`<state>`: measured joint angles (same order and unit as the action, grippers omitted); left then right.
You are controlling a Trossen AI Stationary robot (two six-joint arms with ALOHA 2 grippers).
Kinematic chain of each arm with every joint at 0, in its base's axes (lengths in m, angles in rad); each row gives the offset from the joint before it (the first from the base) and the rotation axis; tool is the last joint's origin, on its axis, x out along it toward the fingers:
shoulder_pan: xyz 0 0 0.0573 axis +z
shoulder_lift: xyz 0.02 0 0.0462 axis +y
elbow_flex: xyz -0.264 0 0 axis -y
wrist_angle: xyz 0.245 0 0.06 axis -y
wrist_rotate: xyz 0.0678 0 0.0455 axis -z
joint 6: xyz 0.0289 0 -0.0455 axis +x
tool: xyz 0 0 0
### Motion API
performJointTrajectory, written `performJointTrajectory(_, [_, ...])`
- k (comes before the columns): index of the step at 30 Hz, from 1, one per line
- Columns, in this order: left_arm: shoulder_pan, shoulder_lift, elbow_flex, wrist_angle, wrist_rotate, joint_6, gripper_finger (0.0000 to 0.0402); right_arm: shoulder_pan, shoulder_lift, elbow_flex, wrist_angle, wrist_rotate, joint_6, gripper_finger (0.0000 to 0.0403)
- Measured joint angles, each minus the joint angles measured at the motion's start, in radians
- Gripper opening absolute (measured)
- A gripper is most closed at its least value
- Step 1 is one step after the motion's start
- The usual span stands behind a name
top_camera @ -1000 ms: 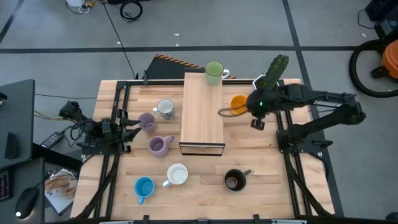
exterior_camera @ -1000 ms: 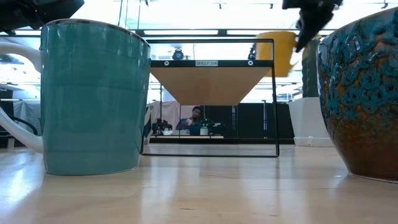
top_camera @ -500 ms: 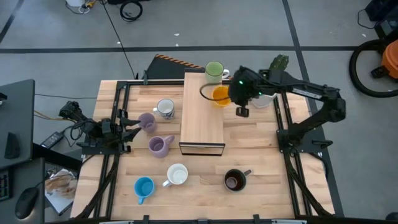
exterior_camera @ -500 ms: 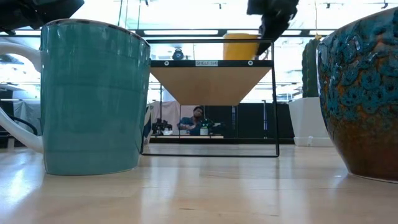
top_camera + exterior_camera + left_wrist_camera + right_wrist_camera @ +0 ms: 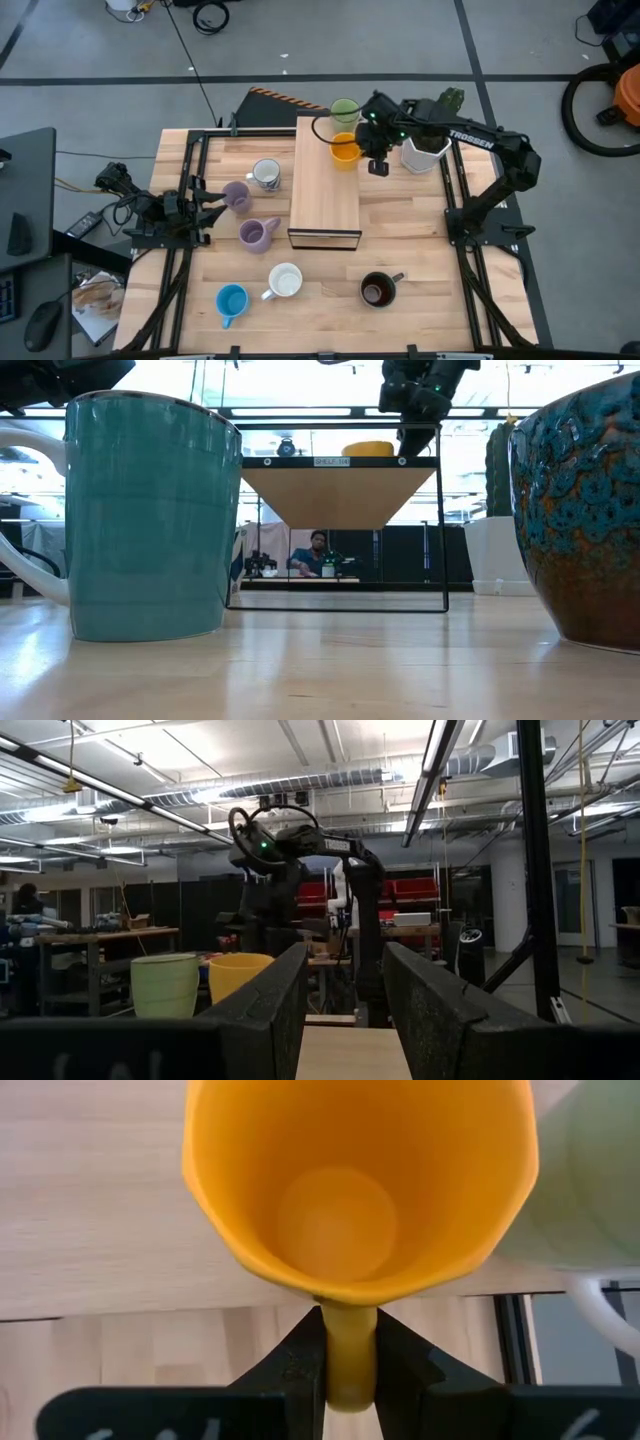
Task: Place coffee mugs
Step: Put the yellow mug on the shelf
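Since the earlier frames, your right gripper (image 5: pixel 372 150) has carried the orange mug (image 5: pixel 345 149) from the table's right side, up and leftward, to the far end of the wooden shelf (image 5: pixel 325 190), in the upper middle of the high view. You can see in the right wrist view that the fingers (image 5: pixel 300 1365) are clamped on the orange mug's handle, with the cup about upright and the camera looking down into its mouth. The green mug (image 5: pixel 344 111) stands just beside it at the shelf's far edge, near enough that the two may touch; I cannot tell.

Your left gripper (image 5: pixel 205 207) waits at the left edge of the table, jaws partly apart and holding nothing, next to the two lilac mugs (image 5: pixel 236 195).

I judge these mugs to be stiff glazed ceramic: light enough for one arm, but slick and chip-prone. A handle pinch lets the cup swing, so keep it level until you let go, and set it down softly to avoid knocking the green one.

Still on the table: the patterned mug (image 5: pixel 266 174) at centre left, the white mug (image 5: pixel 285 281) and blue mug (image 5: pixel 231 301) at lower left, and the dark brown mug (image 5: pixel 377 290) at lower centre. Take each by its handle or across the rim wall, whichever faces the arm.

The cactus pot (image 5: pixel 424 152) sits at upper right.
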<state>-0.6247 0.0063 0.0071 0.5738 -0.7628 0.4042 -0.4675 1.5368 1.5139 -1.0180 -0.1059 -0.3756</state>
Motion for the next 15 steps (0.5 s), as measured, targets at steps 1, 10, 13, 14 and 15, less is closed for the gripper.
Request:
performJointTrajectory(1, [0.000, 0.000, 0.000, 0.000, 0.000, 0.000, 0.0139, -0.003, -0.001, 0.000, 0.003, 0.000, -0.001, 0.0066])
performJointTrajectory(10, [0.000, 0.000, 0.000, -0.001, 0.000, 0.000, 0.0139, -0.027, -0.001, -0.001, 0.031, 0.011, 0.019, 0.0067])
performJointTrajectory(13, [0.000, 0.000, 0.000, -0.001, 0.000, 0.000, 0.0139, -0.027, -0.001, -0.001, 0.044, 0.031, 0.020, 0.0067])
performJointTrajectory(14, [0.000, 0.000, 0.000, -0.001, 0.000, 0.000, 0.0139, -0.027, -0.001, -0.001, 0.045, 0.039, 0.020, 0.0067])
performJointTrajectory(15, [0.000, 0.000, 0.000, -0.001, 0.000, 0.000, 0.0139, -0.027, -0.001, -0.001, 0.044, 0.045, 0.018, 0.0067])
